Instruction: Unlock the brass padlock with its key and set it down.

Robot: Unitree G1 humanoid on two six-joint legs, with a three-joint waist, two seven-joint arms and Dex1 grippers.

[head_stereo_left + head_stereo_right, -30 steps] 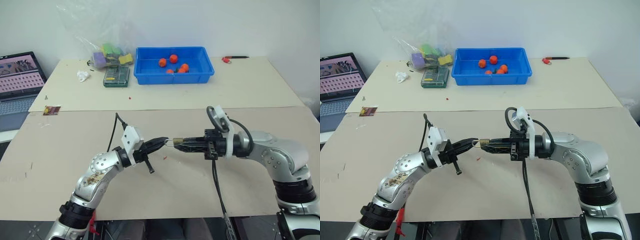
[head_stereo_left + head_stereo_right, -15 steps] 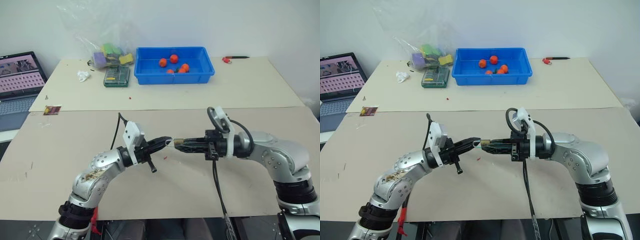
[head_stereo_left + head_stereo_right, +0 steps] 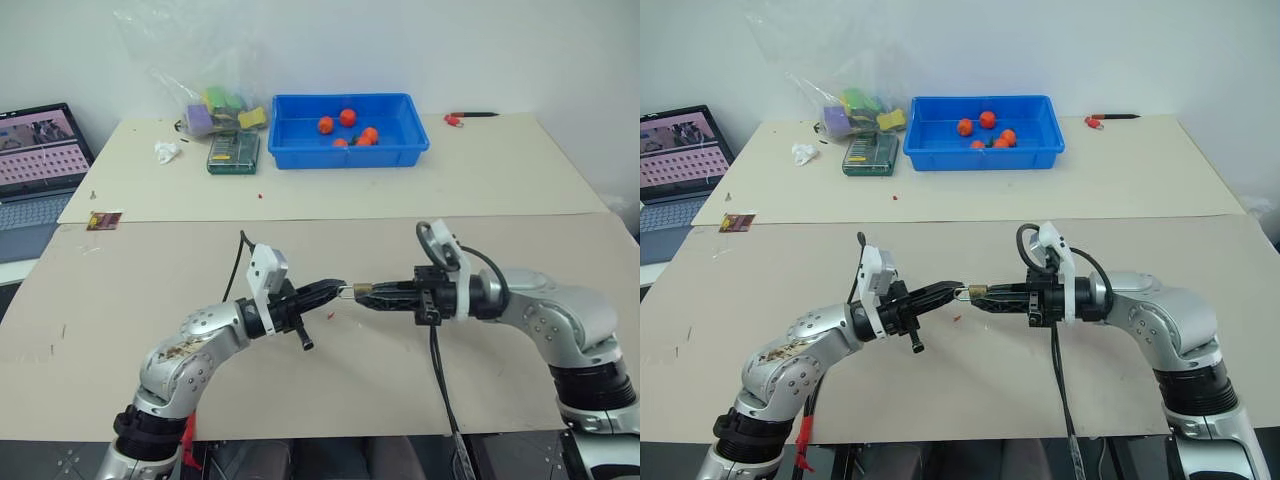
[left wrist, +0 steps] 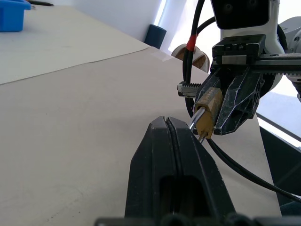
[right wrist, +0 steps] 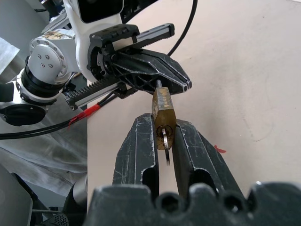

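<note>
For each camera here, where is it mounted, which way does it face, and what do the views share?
Left eye and right eye views: on the head, looking forward and down over both arms to the table; the left pincer and right pincer meet at the brass padlock.
Left wrist view: along the left pincer's shut fingers toward the right pincer gripping the padlock.
Right wrist view: along the right pincer's fingers, shut on the padlock, a key in its underside; the left pincer lies beyond.
Shared: all show the padlock.

Bare cardboard tabletop [image 3: 330, 390] beneath and around both arms, blue bin [image 3: 349, 131] and bagged clutter [image 3: 213, 110] well apart at far edge
</note>
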